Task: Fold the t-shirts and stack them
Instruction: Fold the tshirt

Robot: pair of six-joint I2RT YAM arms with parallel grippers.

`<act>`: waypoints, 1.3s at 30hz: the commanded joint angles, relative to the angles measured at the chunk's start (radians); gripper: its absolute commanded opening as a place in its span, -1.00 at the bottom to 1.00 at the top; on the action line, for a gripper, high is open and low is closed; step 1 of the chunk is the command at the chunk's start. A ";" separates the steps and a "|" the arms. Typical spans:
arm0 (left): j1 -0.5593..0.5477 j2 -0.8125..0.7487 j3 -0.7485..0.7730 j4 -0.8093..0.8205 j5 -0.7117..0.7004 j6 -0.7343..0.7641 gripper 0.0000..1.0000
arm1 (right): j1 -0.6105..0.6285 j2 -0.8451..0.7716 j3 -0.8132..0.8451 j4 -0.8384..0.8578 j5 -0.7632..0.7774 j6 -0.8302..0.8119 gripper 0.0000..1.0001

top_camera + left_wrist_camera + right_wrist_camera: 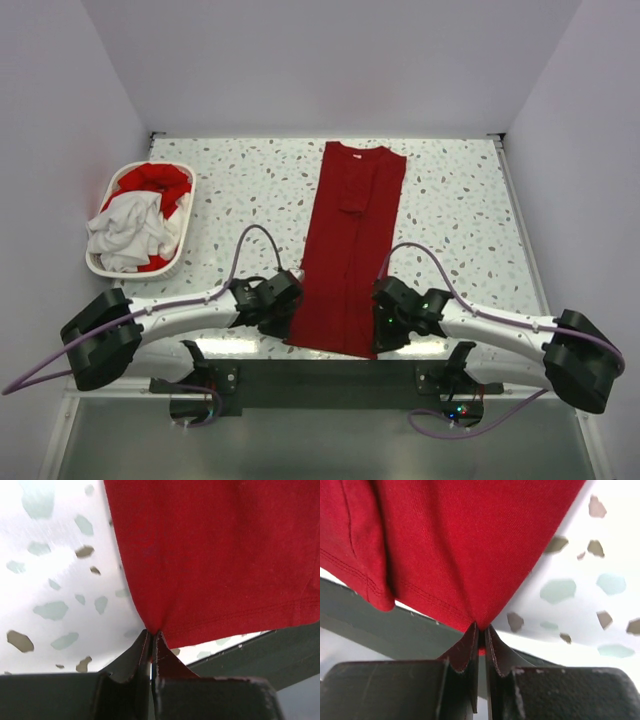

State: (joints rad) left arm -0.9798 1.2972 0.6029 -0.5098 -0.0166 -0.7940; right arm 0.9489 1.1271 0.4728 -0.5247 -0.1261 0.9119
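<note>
A deep red t-shirt (350,250) lies folded into a long narrow strip down the middle of the speckled table (460,220), collar at the far end. My left gripper (285,318) is shut on the hem's left near corner; in the left wrist view the red cloth (215,555) is pinched at the fingertips (151,632). My right gripper (380,330) is shut on the hem's right near corner, where the cloth (455,545) bunches into its jaws (481,628). More t-shirts, a white one (125,228) and a red one (152,182), lie heaped in the basket.
A white plastic laundry basket (178,255) stands at the table's left side near the wall. The table's near edge (230,345) runs just under both grippers. Purple cables loop up from both wrists.
</note>
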 commanded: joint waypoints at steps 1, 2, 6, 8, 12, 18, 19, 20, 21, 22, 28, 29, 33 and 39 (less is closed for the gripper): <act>-0.037 -0.050 -0.029 -0.102 0.012 -0.017 -1.00 | 0.005 -0.053 -0.013 -0.122 -0.055 -0.050 -1.00; -0.045 -0.062 -0.037 -0.107 0.033 -0.027 -1.00 | 0.004 -0.058 -0.014 -0.129 -0.078 -0.062 -1.00; -0.080 -0.075 -0.029 -0.134 0.047 -0.037 -1.00 | 0.005 -0.082 -0.020 -0.153 -0.164 -0.082 -1.00; -0.080 -0.084 -0.003 -0.133 0.050 -0.033 -1.00 | 0.005 -0.096 0.009 -0.184 -0.167 -0.100 -1.00; -0.045 -0.055 0.109 -0.119 0.024 0.013 -1.00 | -0.012 -0.076 0.131 -0.288 0.035 -0.151 -1.00; 0.139 0.057 0.288 -0.075 -0.037 0.163 -1.00 | -0.249 -0.032 0.245 -0.241 0.108 -0.298 -1.00; 0.159 0.071 0.307 -0.064 -0.043 0.179 -1.00 | -0.274 -0.021 0.282 -0.229 0.118 -0.335 -1.00; 0.176 0.100 0.346 -0.053 -0.052 0.203 -1.00 | -0.295 0.012 0.300 -0.221 0.123 -0.352 -1.00; 0.206 0.117 0.365 -0.038 -0.072 0.216 -1.00 | -0.336 0.029 0.322 -0.210 0.123 -0.369 -1.00; 0.220 0.149 0.405 -0.030 -0.083 0.239 -1.00 | -0.354 0.051 0.361 -0.190 0.123 -0.396 -1.00; 0.306 0.244 0.543 0.040 -0.161 0.318 -1.00 | -0.472 0.184 0.516 -0.132 0.123 -0.484 -1.00; 0.322 0.264 0.558 0.060 -0.166 0.328 -1.00 | -0.484 0.201 0.533 -0.126 0.123 -0.492 -1.00; 0.352 0.315 0.620 0.126 -0.209 0.368 -1.00 | -0.550 0.266 0.607 -0.100 0.123 -0.518 -1.00; 0.385 0.448 0.718 0.174 -0.217 0.417 -1.00 | -0.611 0.361 0.658 -0.052 0.105 -0.533 -1.00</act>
State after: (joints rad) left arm -0.6147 1.6909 1.2640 -0.4049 -0.1783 -0.4404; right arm 0.3641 1.4567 1.0901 -0.6067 -0.0399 0.4171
